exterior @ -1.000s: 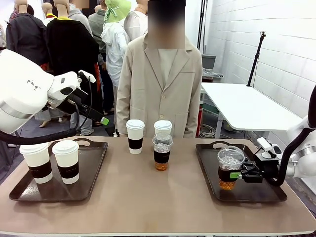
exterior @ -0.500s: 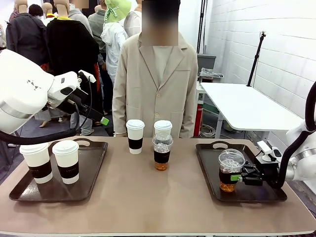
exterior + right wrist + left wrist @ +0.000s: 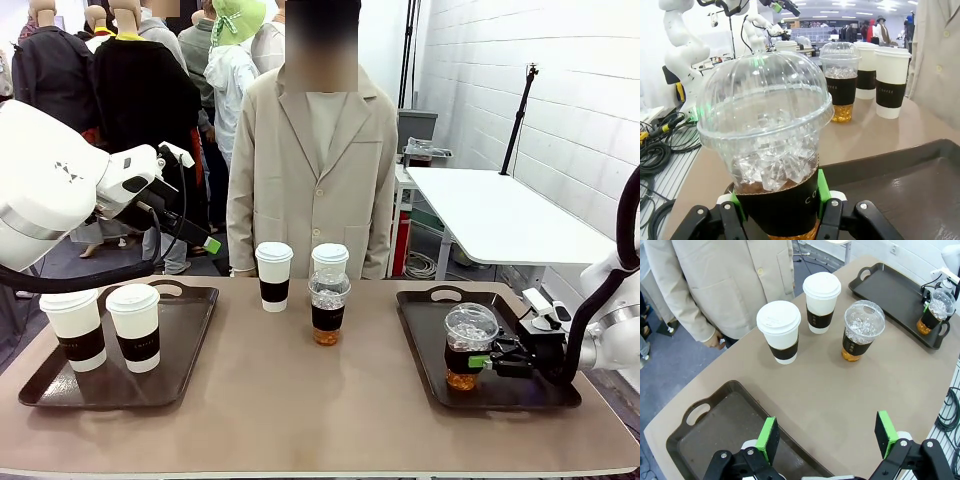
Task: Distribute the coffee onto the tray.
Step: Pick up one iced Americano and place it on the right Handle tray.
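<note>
Now, right gripper (image 3: 487, 360): closed around iced cup (image 3: 467, 338);
Left gripper (image 3: 827, 435): wide open, empty;
Release: cup to be seated flat on tray (image 3: 423, 350) first.

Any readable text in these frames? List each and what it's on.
"COFFEE": dark sleeve of the nearer white paper cup, right wrist view.
"CO", rest cut off: sleeve of the iced cup in the right pincer.
Sleeve print on the paper cups on the left tray: too small to read.
</note>
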{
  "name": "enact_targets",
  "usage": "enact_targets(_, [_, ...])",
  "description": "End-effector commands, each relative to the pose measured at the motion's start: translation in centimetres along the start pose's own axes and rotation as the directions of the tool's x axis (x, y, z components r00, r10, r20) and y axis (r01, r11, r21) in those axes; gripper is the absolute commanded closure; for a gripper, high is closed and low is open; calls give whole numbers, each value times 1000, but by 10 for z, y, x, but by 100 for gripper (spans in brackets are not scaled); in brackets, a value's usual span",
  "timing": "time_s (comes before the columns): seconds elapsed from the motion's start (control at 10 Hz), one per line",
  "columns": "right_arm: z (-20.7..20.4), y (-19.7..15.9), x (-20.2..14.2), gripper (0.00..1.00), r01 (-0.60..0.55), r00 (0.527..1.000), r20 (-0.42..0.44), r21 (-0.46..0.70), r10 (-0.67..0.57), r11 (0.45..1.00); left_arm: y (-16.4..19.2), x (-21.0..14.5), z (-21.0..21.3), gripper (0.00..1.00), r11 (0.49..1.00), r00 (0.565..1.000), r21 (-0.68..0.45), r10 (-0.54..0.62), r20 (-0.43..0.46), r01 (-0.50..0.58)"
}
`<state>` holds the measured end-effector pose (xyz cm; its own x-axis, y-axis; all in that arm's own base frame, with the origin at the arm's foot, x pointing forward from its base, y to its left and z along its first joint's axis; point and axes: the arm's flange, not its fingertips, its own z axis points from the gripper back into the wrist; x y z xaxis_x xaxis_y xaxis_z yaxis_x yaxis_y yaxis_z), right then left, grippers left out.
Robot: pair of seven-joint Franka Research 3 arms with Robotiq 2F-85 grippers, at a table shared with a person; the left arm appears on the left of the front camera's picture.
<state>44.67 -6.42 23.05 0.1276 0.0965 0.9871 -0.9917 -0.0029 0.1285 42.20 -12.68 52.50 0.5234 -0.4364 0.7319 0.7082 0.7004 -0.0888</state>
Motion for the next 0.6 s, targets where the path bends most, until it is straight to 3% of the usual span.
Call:
enact_targets(0.0, [3,-5,2,39,5,999,34,-7,-5,1000,2,0,-1,0,1000,1000,-17,13,8,-12])
enact_targets(0.1, [2,-6,3,31,29,999,30,-5,-29,1000,2,0,-1,0,1000,1000,-17,13,8,-12])
enact_targets(0.3, [3,-5,7,0,44,999,30,-8,-44,999,2,0,-1,0,1000,1000,-17,13,8,-12])
enact_targets(0.5, [8,-3,11,0,64,998,31,-21,-63,998,2,0,-1,0,1000,1000,-17,13,8,-12])
